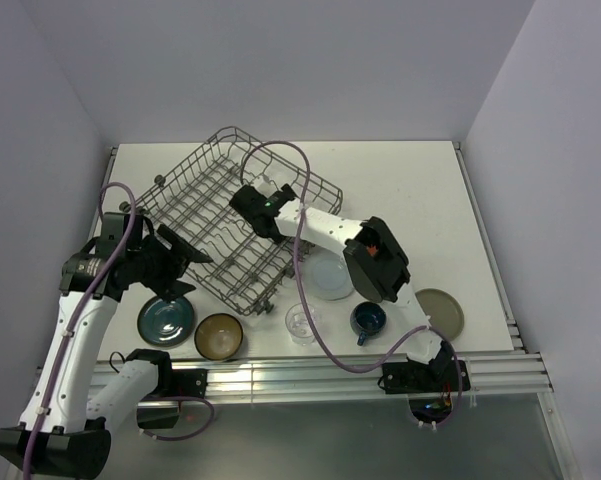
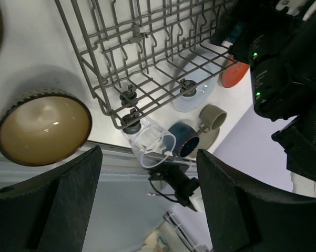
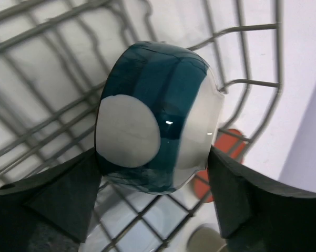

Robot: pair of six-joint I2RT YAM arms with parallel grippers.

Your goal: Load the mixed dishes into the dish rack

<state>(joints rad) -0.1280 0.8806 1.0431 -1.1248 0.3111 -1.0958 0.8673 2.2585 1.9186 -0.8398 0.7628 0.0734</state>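
Most dishes [image 1: 219, 336] wait along the counter [image 1: 400, 180] near 6 o'clock; none looks loaded yet. The right claw [image 3: 156, 173] squeezes a teal cup [image 3: 163, 89] over the dish rack [image 1: 210, 225] at 11 o'clock. The left claw [image 2: 147, 178] gapes wide, holding nothing, beside the rack's near rim. Room lies toward 2 o'clock.

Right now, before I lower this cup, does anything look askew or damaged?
Only the dish rack: it sits diagonal to the table edges, one wheeled corner close beside the clear glass. I see nothing spilled or broken. The teal cup in the right gripper looks intact.
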